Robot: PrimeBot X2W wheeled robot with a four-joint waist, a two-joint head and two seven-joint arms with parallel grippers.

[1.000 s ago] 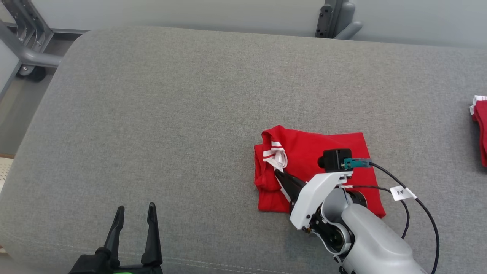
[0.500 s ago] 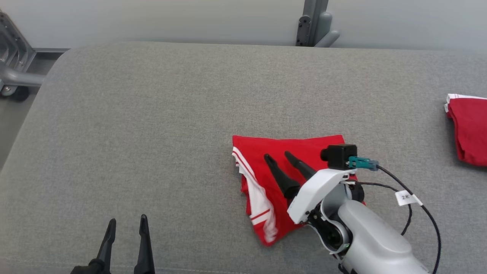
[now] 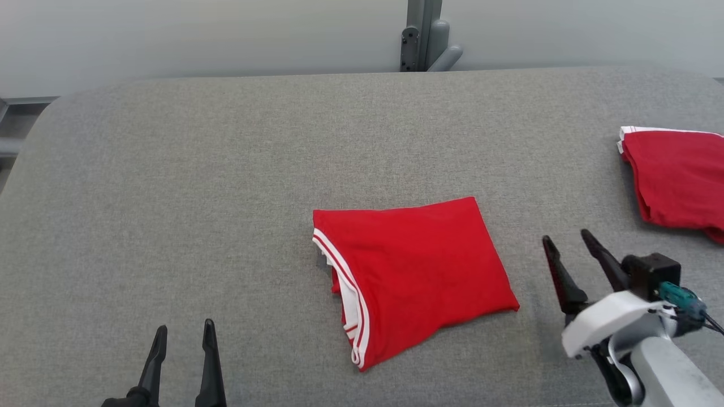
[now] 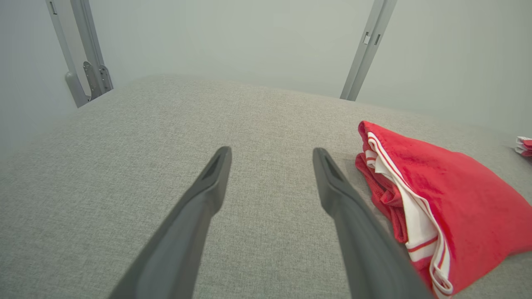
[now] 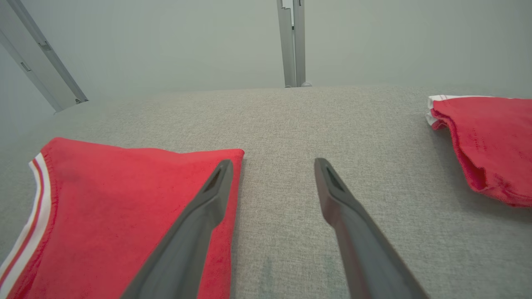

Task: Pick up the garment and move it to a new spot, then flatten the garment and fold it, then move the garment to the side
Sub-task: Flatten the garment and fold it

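step: folding looks done imo, the garment lies as a folded packet, so it's the move-it-aside bit
next: pinch every layer at one edge or it'll flop open
room: plain pale wall, grey metal post at the back
surface: grey fabric surface, garment mid-surface, a second red garment well apart at the right
right gripper: just beside the garment's right edge, jaws apart, empty
left gripper: front edge, jaws apart, empty
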